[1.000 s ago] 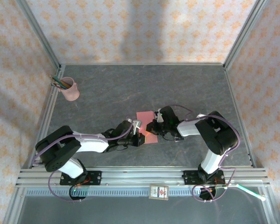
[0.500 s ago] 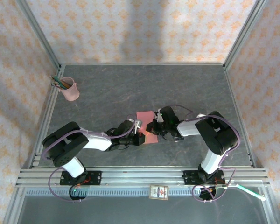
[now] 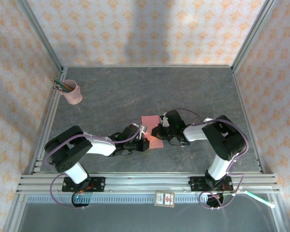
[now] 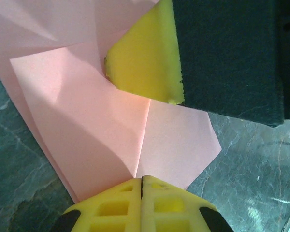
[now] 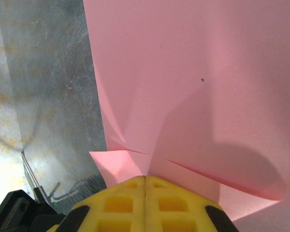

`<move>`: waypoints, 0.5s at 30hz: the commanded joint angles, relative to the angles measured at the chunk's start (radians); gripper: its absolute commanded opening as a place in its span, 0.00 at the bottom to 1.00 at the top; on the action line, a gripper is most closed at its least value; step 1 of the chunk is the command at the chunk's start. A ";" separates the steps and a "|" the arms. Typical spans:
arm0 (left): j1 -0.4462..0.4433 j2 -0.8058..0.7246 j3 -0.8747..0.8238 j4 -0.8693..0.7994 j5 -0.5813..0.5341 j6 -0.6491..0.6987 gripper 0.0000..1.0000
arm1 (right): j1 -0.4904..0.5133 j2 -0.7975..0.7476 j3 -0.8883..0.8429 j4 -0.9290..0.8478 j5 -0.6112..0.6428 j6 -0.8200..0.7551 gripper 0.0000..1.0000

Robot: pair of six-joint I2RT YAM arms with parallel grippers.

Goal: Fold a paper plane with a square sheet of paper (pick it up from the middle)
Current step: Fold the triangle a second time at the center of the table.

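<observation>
"Locating the square sheet of paper [image 3: 150, 120] first: where does it lie?" the inspector asks.

"On the grey table [image 3: 193, 92], well apart from the pink pencil cup [image 3: 72, 93], toward the near right of that cup," the assistant reports. "It is salmon pink and creased, not flat. The left wrist camera shows the sheet [image 4: 87, 101] with a straight crease and overlapping layers."

"And the left gripper [image 3: 143, 135]?"

"It meets the sheet on the side nearer the cup. In its own camera the left gripper [image 4: 141, 182] has its yellow fingertips pressed together with no gap. They touch the paper's edge where the crease ends. Whether a layer is caught between them cannot be told."

"The right gripper [image 3: 159, 131]?"

"It is on the sheet's side farther from the cup, and the two grippers nearly meet over the paper. Its wrist camera shows the right gripper [image 5: 145, 181] likewise closed tight, fingertips seam to seam. The sheet [image 5: 193, 72] spreads out from them, with folds running in toward the tips. Again, a pinch cannot be confirmed. One of its yellow pads [image 4: 145, 63] rests against the paper in the left wrist view."

"Anything else for the record?"

"Coloured pencils stand in the cup. A small box [image 3: 165, 198] lies on the near rail, far from the cup."
</observation>
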 commanded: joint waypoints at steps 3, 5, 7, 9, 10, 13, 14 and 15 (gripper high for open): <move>0.007 0.009 -0.020 -0.141 -0.005 0.040 0.00 | -0.002 0.057 -0.017 -0.149 0.101 -0.024 0.04; 0.007 -0.001 -0.033 -0.148 -0.004 0.038 0.00 | -0.003 0.058 -0.016 -0.154 0.104 -0.028 0.04; 0.005 -0.011 -0.052 -0.149 0.000 0.032 0.00 | -0.005 0.059 -0.015 -0.157 0.106 -0.029 0.04; 0.001 -0.021 -0.071 -0.146 0.002 0.023 0.00 | -0.005 0.060 -0.016 -0.159 0.106 -0.030 0.04; -0.002 -0.028 -0.081 -0.145 0.002 0.019 0.00 | -0.005 0.060 -0.016 -0.160 0.106 -0.032 0.04; -0.004 -0.049 -0.115 -0.131 0.010 0.001 0.00 | -0.005 0.061 -0.017 -0.162 0.107 -0.034 0.04; -0.004 -0.058 -0.125 -0.128 0.011 -0.005 0.00 | -0.005 0.063 -0.018 -0.161 0.106 -0.035 0.04; -0.003 -0.064 -0.132 -0.128 0.013 -0.008 0.00 | -0.005 0.063 -0.018 -0.162 0.106 -0.035 0.04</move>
